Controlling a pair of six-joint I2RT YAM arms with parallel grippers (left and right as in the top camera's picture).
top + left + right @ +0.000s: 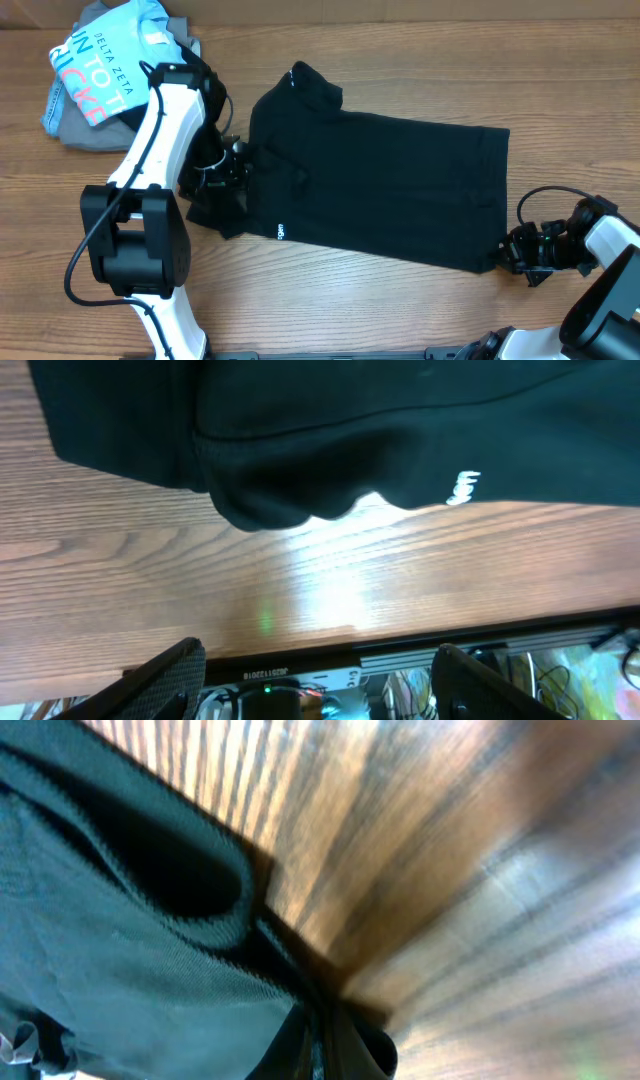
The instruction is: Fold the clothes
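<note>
The black T-shirt point(380, 180) lies spread across the middle of the wooden table, a sleeve at the back left and a small white logo point(281, 233) near its front edge. My left gripper point(228, 168) hovers at the shirt's left end; in the left wrist view its fingers point(315, 685) are apart and empty, with the shirt point(330, 430) and logo point(463, 487) above them. My right gripper point(508, 248) is at the shirt's front right corner. In the right wrist view its fingers point(322, 1045) are closed on the shirt's hem point(130, 950).
A light blue shirt printed "DELTA ZETA" point(100, 65) lies on a grey garment point(85, 135) at the back left corner. The left arm's base point(224, 355) stands at the front left. The table's front edge point(400, 645) shows in the left wrist view.
</note>
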